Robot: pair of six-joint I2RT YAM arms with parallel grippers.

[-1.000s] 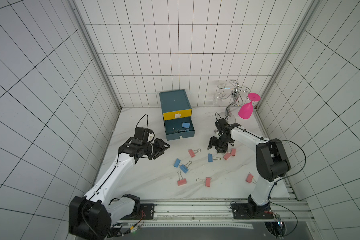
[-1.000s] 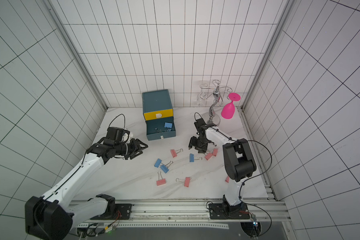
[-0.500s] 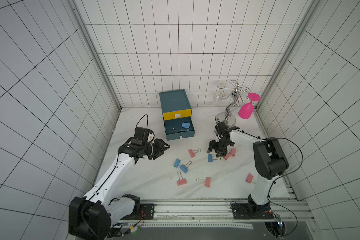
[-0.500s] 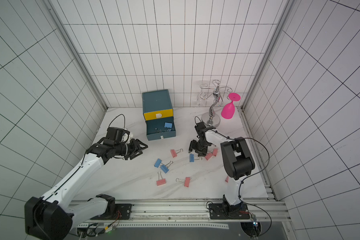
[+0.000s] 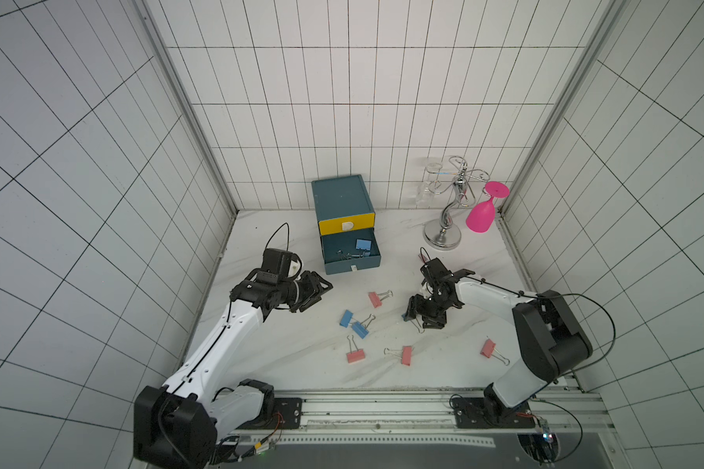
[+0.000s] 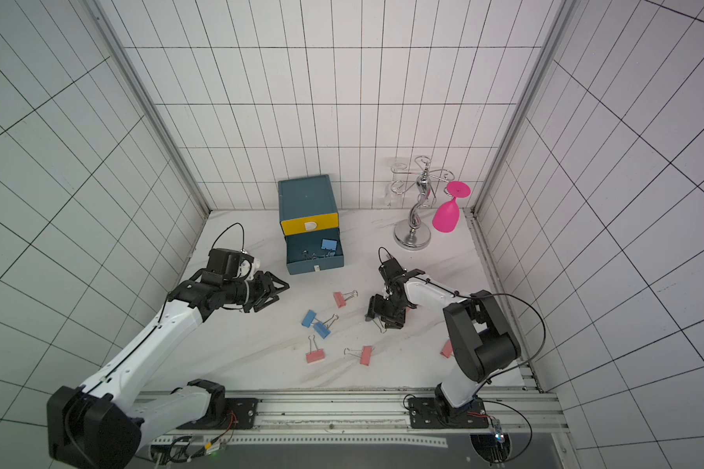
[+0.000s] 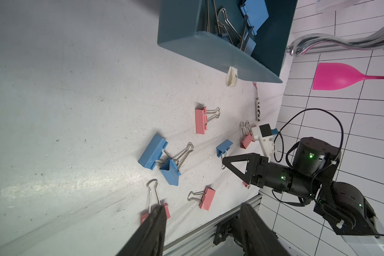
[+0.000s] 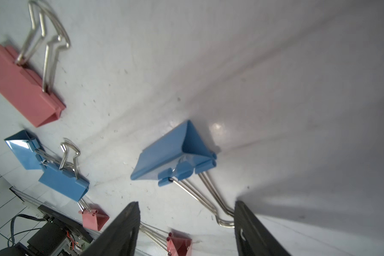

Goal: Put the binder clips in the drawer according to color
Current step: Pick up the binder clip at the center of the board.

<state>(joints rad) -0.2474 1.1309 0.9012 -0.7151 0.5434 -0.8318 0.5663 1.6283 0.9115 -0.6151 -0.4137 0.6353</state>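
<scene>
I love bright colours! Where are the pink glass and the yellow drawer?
pink glass [image 5: 480, 217]: in a top view, on its bowl.
yellow drawer [image 5: 347, 225]: in a top view, on its handle.

Right gripper [image 5: 422, 320] shifted toward the tabletop's [image 5: 301, 365] front edge, lowered over the blue clip [image 8: 175, 153], jaws spread slightly wider, clip's wire handles now between them, clip mostly covered in both top views

Both my top views look steeply down from high above the front rail [image 5: 379, 414], sharing the whole marble tabletop [image 6: 261, 357]. My left wrist camera looks low across it toward the open drawer [image 7: 208, 51] and right arm [image 7: 297, 179]. My right wrist camera sits close over one blue binder clip [image 8: 171, 153], also visible from the left wrist.
</scene>
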